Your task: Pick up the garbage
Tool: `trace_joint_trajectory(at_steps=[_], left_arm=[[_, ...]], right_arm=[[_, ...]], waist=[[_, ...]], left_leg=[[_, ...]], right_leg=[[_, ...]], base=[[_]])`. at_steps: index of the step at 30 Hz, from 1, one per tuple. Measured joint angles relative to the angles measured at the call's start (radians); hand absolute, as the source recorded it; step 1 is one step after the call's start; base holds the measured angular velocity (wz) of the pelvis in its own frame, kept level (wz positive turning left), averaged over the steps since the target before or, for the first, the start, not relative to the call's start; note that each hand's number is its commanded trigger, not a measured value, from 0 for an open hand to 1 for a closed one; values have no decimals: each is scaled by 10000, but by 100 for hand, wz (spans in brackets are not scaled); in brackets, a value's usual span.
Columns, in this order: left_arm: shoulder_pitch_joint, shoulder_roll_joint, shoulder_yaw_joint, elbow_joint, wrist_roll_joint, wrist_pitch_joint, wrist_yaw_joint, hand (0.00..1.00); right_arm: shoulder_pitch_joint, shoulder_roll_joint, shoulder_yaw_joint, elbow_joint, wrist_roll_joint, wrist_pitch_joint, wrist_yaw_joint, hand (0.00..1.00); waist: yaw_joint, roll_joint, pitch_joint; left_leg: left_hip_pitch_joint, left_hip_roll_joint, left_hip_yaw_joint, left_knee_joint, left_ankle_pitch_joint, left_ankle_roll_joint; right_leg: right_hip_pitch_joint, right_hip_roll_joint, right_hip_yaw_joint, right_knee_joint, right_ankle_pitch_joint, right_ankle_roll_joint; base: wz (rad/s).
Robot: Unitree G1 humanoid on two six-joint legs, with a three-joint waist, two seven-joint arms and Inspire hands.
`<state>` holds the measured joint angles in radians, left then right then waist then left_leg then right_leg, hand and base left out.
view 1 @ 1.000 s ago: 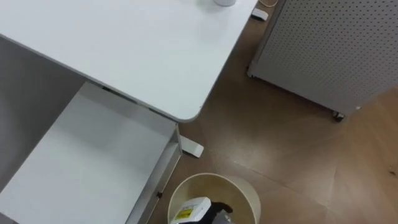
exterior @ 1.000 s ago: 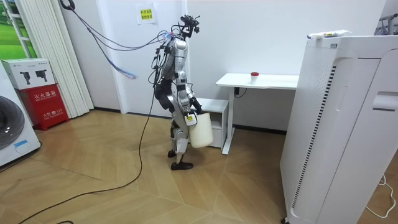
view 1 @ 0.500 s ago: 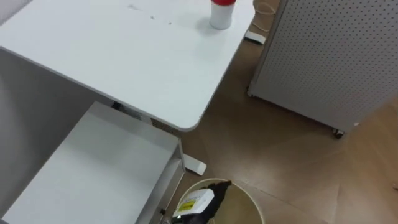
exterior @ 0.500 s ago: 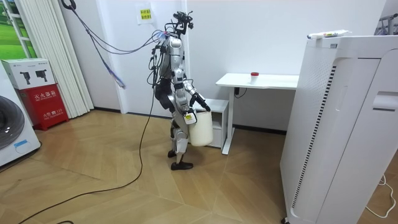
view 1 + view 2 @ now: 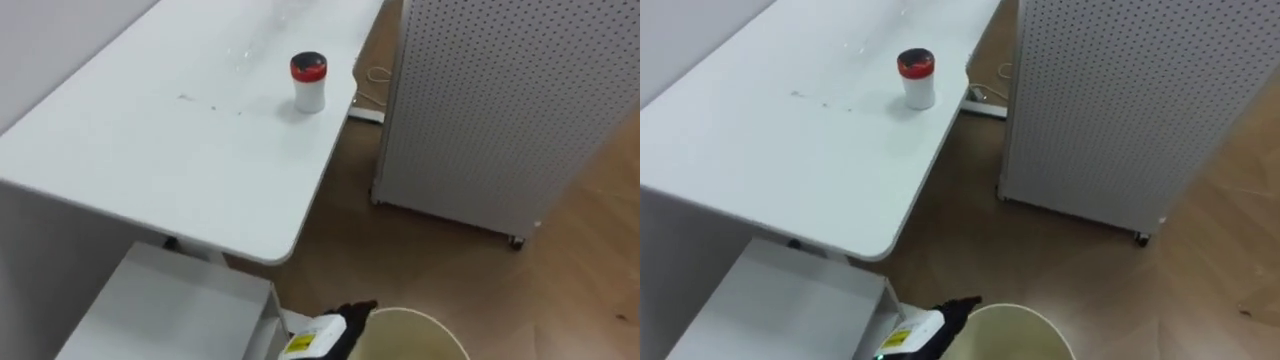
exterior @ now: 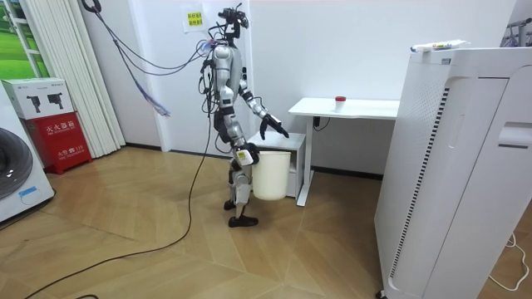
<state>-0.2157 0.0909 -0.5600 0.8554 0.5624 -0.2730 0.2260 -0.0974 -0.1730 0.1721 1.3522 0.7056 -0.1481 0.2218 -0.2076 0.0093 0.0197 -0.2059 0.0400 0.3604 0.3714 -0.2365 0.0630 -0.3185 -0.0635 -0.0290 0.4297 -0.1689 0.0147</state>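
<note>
The left hand (image 6: 274, 127), fingers loosely spread, is being held out short of the desk (image 5: 150, 170), toward whose far edge the upright red-lidded jar (image 5: 308, 82) is being left standing, ahead and higher, while the bin (image 5: 420, 318) is being gripped at its rim by the right hand, lower and farther from the jar.

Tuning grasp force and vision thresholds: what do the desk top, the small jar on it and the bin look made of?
Desk top: smooth white laminate or painted board, by its flat matte face with a soft sheen.
Jar: probably white plastic, going by its opaque, even body; glossy red lid with a dark centre.
Bin: likely cream plastic, given its thin, smooth rim.
</note>
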Motion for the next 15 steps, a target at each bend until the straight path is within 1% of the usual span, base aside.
trace_joint_trajectory(at_steps=[1,2,3,4,5,6,7,8,9,12,15], left_arm=[[106,105,169,-82,3,-8,4,0],[316,290,564,-233,11,-29,26,0],[449,389,980,-242,185,-113,114,0],[510,438,1178,-243,205,-162,192,0],[630,514,1593,-248,151,-202,355,0],[704,527,1796,-263,84,-212,441,0],[880,577,2145,-403,-70,-221,582,0],[1107,640,2421,-621,-230,-277,788,0],[1188,658,2544,-640,-376,-355,891,0],[1472,715,2856,-642,-1358,-402,1288,0],[1825,761,3156,-645,-1998,-418,1377,0]], right_arm=[[21,6,-6,-25,-2,3,2,100],[146,19,-121,-26,9,4,15,100],[283,15,-286,-19,2,6,10,100],[330,7,-343,-19,-9,6,4,100],[427,6,-444,-21,40,-12,-9,100],[469,9,-505,-20,81,-12,-19,100],[536,2,-577,-21,112,-19,-51,100],[585,-15,-643,-22,100,-23,-122,100],[593,-13,-657,-24,99,-24,-147,100],[610,2,-572,-26,105,-25,-308,100],[613,12,-577,-29,76,-27,-344,100]], waist=[[3,-50,-10],[61,-133,-50],[244,-188,-90],[327,-225,-110],[500,-250,-130],[555,-262,-139],[703,-275,-135],[855,-289,-136],[913,-282,-136],[1319,-266,-129],[1461,-279,-127]], left_leg=[[114,28,43,-16,-38,-16],[337,148,222,-95,-125,-41],[557,227,413,-104,-215,-71],[639,270,527,-94,-265,-88],[802,354,698,-88,-337,-115],[873,376,739,-92,-368,-132],[1025,408,851,-117,-409,-154],[1154,422,962,-157,-441,-178],[1207,420,983,-199,-442,-180],[1479,427,967,-401,-444,-237],[1775,400,887,-659,-407,-302]], right_leg=[[78,5,-34,-12,0,-1],[239,1,-162,-83,17,-23],[401,-62,-531,-183,87,-61],[452,-118,-745,-184,105,-79],[574,-229,-1209,-175,128,-114],[638,-274,-1406,-177,136,-125],[732,-347,-1676,-189,140,-131],[770,-360,-1724,-212,137,-136],[789,-355,-1733,-247,137,-136],[1045,-255,-1778,-557,147,-129],[1368,-196,-1854,-796,156,-109]], base=[[-49],[-51],[-55],[-56],[-39],[-36],[-30],[-25],[-19],[-3],[2]])
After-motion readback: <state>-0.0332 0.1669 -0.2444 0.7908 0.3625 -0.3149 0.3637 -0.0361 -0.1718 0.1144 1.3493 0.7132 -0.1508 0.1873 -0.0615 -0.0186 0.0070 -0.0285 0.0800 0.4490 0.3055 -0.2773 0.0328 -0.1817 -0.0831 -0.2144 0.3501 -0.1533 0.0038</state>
